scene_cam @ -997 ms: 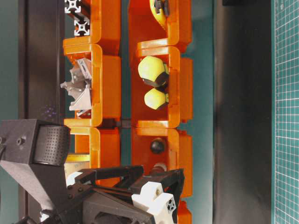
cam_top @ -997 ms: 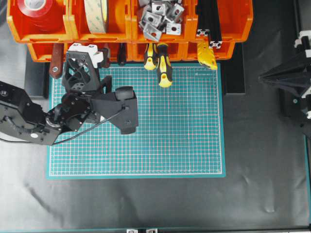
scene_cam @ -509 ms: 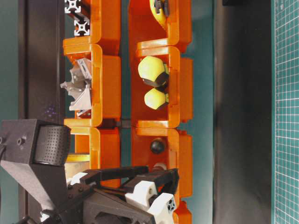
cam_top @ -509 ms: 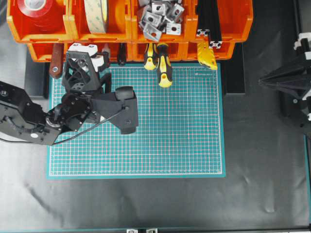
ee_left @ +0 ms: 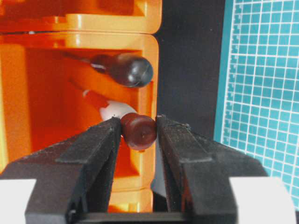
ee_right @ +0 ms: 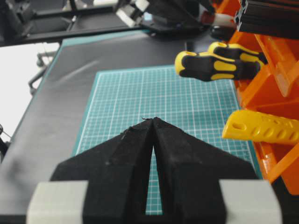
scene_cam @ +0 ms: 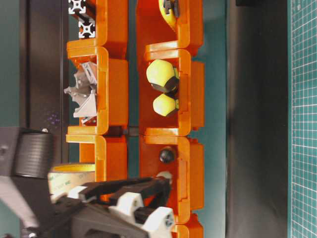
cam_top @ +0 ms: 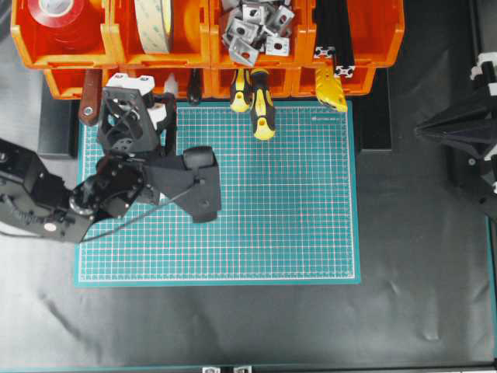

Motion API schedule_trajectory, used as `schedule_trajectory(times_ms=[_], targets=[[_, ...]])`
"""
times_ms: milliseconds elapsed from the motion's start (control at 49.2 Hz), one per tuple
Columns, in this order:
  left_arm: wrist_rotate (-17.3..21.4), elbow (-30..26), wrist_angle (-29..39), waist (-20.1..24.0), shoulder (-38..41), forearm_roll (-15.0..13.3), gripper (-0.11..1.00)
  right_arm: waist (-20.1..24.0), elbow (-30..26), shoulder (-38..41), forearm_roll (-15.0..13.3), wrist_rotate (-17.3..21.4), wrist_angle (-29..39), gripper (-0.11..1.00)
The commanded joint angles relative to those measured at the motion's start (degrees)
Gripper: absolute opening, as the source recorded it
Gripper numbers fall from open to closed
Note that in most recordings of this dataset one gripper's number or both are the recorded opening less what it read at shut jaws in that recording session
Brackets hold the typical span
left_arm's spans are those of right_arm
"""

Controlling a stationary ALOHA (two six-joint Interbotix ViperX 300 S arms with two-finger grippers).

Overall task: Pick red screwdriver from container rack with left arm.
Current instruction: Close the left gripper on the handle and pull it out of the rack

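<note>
The container rack [ee_left: 140, 56] is glossy orange plastic, smooth and lit with soft sheen; the red screwdriver [ee_left: 138, 131] ends in a satiny dark-red cap; the left claw [ee_left: 138, 135] fingers [ee_left: 88, 158] look matt black and faintly grainy; the green mat [cam_top: 295, 202] is matt; the surface [cam_top: 419, 311] is dull, wrinkled black sheet.

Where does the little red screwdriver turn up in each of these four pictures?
Overhead: partly hidden by the left gripper; its pale part shows just left of the black-handled tool.
Table-level: only its pale band peeks out above the jaws, the red screwdriver, lower bin.
Left wrist: centre, dark-red cap between the jaws.
Right wrist: top right, partly hidden, hard to make out.
Shared landmark: the black-handled tool beside it in the container rack.
</note>
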Motion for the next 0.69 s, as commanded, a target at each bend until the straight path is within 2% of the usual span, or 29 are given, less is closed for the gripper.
schedule_trajectory(times_ms=[0,325,468,529,671], targets=[[0.2,-3.4,2.7,-1.6,-1.7,0.2,0.28,0.0,-1.2,0.4,0.2,0.2,-0.7,0.00],[0.4,-12.6,14.5,-11.1,-2.1,0.2,0.27,0.0,-1.3,0.1,0.2,0.2,-2.5,0.00],[0.6,-17.3,15.4,-14.6,-1.8,0.2,0.27,0.0,-1.6,-0.4,0.2,0.3,-2.7,0.00],[1.8,-18.7,15.6,-15.7,-0.8,0.2,0.27,0.1,-1.8,-0.7,0.3,0.2,-2.7,0.00],[7.5,-20.7,15.7,-19.3,0.5,0.2,0.26,0.0,-2.6,-1.7,0.3,0.2,-2.7,0.00]])
